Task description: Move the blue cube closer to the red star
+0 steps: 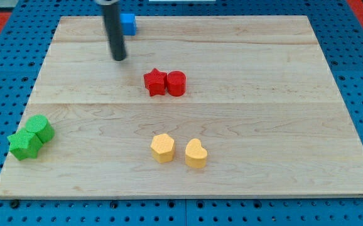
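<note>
The blue cube sits at the board's top edge, left of centre, partly hidden behind the dark rod. The red star lies near the board's middle, touching a red cylinder on its right. My tip is moving over the board below and slightly left of the blue cube, and up-left of the red star, touching neither.
A green star and a green block touch each other at the view's lower left. A yellow hexagon block and a yellow heart block sit at the bottom centre. The wooden board lies on a blue pegboard.
</note>
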You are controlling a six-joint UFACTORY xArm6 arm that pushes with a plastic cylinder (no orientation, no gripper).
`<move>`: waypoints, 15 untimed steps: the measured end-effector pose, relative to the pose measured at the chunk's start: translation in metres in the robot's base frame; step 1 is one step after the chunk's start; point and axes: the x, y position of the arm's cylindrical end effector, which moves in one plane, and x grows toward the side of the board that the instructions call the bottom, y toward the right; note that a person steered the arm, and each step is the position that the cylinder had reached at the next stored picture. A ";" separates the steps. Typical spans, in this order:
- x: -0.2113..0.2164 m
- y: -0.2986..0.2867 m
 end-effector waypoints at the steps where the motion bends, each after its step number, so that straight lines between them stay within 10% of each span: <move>1: 0.005 -0.067; 4: -0.022 -0.142; 6: -0.135 -0.075; 11: -0.135 0.069; 13: -0.085 0.053; 15: -0.133 0.044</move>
